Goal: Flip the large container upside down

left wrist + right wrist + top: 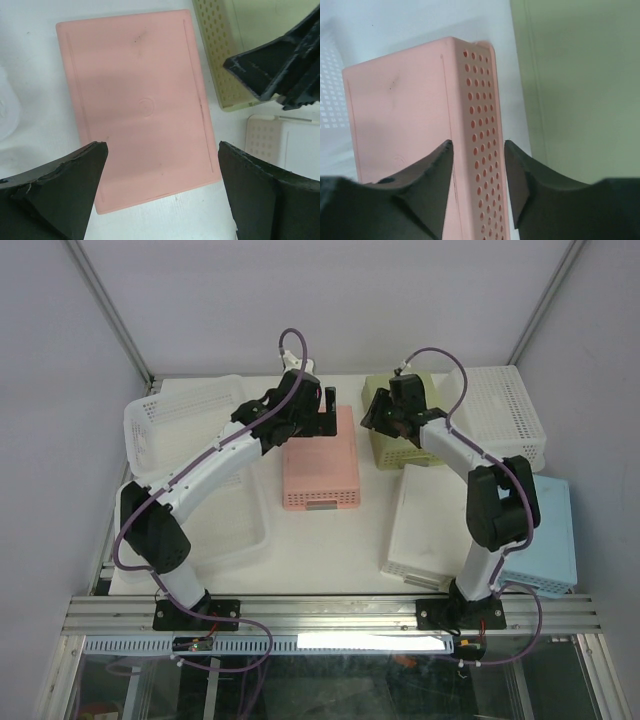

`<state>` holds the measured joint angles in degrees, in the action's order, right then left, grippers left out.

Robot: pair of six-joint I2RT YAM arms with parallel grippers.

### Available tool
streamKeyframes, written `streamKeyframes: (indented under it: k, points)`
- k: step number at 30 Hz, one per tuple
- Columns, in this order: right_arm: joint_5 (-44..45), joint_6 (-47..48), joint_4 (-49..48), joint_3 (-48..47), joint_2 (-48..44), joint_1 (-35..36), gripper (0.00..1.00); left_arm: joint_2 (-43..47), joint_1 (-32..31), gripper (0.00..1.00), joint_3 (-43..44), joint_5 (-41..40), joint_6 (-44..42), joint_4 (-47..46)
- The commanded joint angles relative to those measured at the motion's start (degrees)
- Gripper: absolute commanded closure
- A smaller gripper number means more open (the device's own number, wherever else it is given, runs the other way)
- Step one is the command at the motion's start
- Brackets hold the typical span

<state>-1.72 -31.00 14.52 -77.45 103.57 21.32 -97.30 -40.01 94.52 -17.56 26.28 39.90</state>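
A pink perforated container (pixel 321 462) lies bottom up in the middle of the table. Its flat base fills the left wrist view (pixel 137 105). My left gripper (pixel 325 405) hovers over its far end, jaws wide open and empty (pixel 162 165). My right gripper (pixel 378 420) is open and empty just right of the container's far right corner. In the right wrist view (pixel 479 150) the container's holed side wall (pixel 477 125) shows between the jaws, without touching them. The right gripper's fingers (pixel 270 70) also show in the left wrist view.
A yellow-green basket (pixel 400 445) lies bottom up right of the pink one. A white basket (pixel 430 525) and a light blue one (pixel 550 540) lie bottom up at the right front. White lattice baskets stand at the back left (pixel 185 420) and back right (pixel 505 410). A large clear tub (pixel 235 525) stands at the left.
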Motion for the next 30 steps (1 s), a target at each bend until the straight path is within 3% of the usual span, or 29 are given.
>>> streamKeyframes:
  k: [1,8,17,21,30]
  points:
    - [-1.28,1.80,0.43,-1.02,-7.82,-0.27,0.49,1.30,0.68,0.01,0.81,-2.16,-1.25,-0.12]
    - [-7.88,4.99,0.24,12.08,-19.83,5.98,0.49,5.83,1.02,0.01,-7.94,-2.23,2.59,-1.89]
    - [-12.03,-0.13,-2.06,28.93,-30.34,15.04,0.67,14.97,1.17,0.01,-13.24,-2.64,4.13,-1.73]
    - [-12.13,-2.48,-5.33,29.27,-28.94,19.31,0.70,17.72,1.23,0.01,-12.39,-2.54,4.62,-1.69]
    - [-13.47,-8.17,-16.34,24.67,-16.17,27.33,0.73,20.31,1.76,0.01,-11.16,-1.97,7.98,0.21]
